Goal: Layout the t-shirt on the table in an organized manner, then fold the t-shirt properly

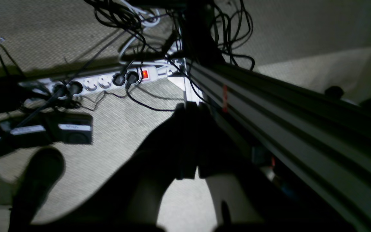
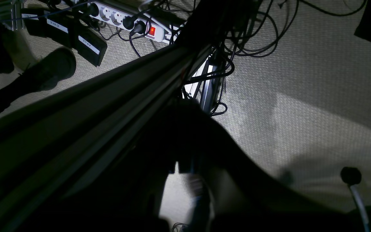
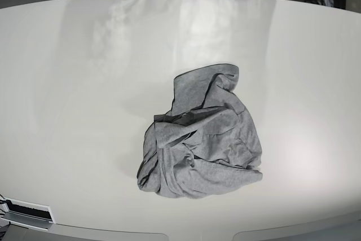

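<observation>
We see the t-shirt [image 3: 200, 136] crumpled in a heap near the middle of the table [image 3: 67, 83], w/ both grippers clenched on nothing, hanging by the floor cables.

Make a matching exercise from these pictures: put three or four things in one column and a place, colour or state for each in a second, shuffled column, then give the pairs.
Things
1. t-shirt
2. table
3. power strip
4. left gripper

Descriptions
A. glossy off-white, mostly bare
B. on the carpet, red switch lit
C. crumpled grey heap
D. shut, hanging below the table edge, over the floor

Pairs: 1-C, 2-A, 3-B, 4-D
</observation>
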### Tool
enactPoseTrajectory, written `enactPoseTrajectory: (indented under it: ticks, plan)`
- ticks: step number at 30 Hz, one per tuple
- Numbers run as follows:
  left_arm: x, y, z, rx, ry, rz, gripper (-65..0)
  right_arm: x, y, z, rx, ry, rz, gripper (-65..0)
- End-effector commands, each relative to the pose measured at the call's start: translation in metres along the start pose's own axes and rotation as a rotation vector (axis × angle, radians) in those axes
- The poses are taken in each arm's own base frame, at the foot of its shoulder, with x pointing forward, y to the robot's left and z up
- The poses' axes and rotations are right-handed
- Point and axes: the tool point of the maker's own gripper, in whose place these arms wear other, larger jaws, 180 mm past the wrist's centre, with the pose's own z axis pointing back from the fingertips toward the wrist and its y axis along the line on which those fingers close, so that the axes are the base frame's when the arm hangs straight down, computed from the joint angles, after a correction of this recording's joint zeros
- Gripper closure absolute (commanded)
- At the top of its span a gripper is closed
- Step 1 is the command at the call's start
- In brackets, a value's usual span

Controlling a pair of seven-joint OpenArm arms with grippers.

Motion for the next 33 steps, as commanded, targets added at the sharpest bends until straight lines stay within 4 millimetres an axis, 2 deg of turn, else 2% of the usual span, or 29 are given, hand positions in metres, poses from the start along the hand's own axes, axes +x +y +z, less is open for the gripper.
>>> enactPoseTrajectory:
  ticks: [1,9,25,30,33]
  plan:
    - [0.005,0.0,0.0,0.002,-0.018,0.001,0.0,0.015,0.002,0.001,0.012,-0.034,0.006,0.0]
    - [0.003,0.001,0.0,0.009,-0.005,-0.054,0.0,0.016,0.009,0.003,0.05,-0.004,0.024,0.0]
    - [-0.001,0.0,0.001,0.009,0.007,-0.053,0.0,0.017,0.007,0.003,0.046,-0.006,0.026,0.0]
    - [-0.006,0.0,0.001,0.008,0.05,-0.057,0.0,0.004,0.0,0.004,0.008,0.074,0.125,0.0]
    - [-0.013,-0.001,0.002,0.006,0.117,-0.064,0.0,-0.009,-0.008,0.007,-0.023,0.163,0.124,0.0]
